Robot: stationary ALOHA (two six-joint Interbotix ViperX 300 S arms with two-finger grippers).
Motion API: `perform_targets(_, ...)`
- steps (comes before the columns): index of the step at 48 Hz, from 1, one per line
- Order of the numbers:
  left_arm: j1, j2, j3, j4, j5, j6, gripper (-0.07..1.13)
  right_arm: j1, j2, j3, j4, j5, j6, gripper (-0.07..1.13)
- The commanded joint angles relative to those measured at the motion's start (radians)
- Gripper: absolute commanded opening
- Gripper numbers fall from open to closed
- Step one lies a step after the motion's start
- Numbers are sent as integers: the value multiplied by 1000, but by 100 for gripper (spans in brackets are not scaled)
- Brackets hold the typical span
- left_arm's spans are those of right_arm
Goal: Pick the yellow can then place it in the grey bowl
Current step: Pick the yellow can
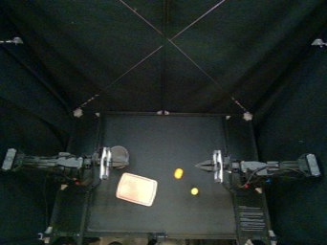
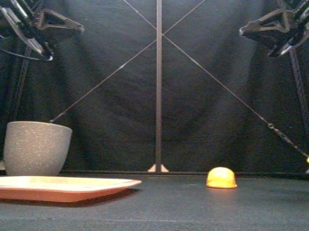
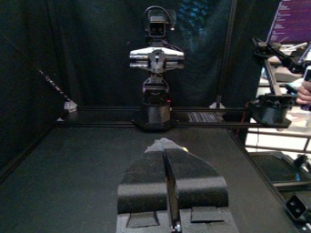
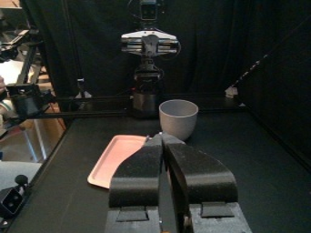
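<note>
On the black counter [image 1: 166,134] we see two small yellow toys lying right of the middle, apart from each other. The farther yellow toy [image 1: 181,173] lies nearer the centre. The nearer yellow toy [image 1: 194,190] sits a little to the right of it and closer to the front edge. We cannot tell from these views which of the two is the can. From the front, only one rounded yellow toy [image 2: 221,177] shows, low on the counter and right of the middle.

The tall grey speckled cup [image 1: 119,153] stands upright on the left half of the counter, toward the back. The flat pink tray [image 1: 137,189] lies in front of it and slightly to the right, turned at an angle to the counter's edges. We see a small gap between cup and tray from above. Both yellow toys lie on the bare counter, clear of the tray and well apart from the cup.

The left claw [image 3: 166,147] is pressed together with nothing between its jaws. It hangs over the left side of the counter, with its fingers above the cup. The right claw [image 4: 163,138] is likewise pressed together and empty. It hangs over the right side of the counter, near the yellow toys but touching neither. From the front, both arms show only in the upper corners, high above the counter.
</note>
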Motion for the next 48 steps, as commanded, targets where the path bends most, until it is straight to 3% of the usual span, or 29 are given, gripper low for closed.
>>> perform_targets(1,9,12,8,-5,-2,0,-1,-23,31,9,-5,3,-3,4)
perform_targets(11,8,14,41,-2,-2,6,-1,-69,141,77,-8,94,6,4)
perform_targets(18,9,14,52,2,-2,6,-1,-52,219,97,-3,155,26,6)
perform_targets(22,11,14,51,3,-2,6,-1,-6,255,94,-3,166,32,13)
perform_targets(27,12,14,44,3,-8,6,-1,48,267,91,2,166,35,28)
perform_targets(41,31,14,48,-6,-20,3,-1,123,293,80,158,196,41,100)
perform_targets(48,38,14,43,-21,-21,2,-1,133,339,75,137,198,46,104)
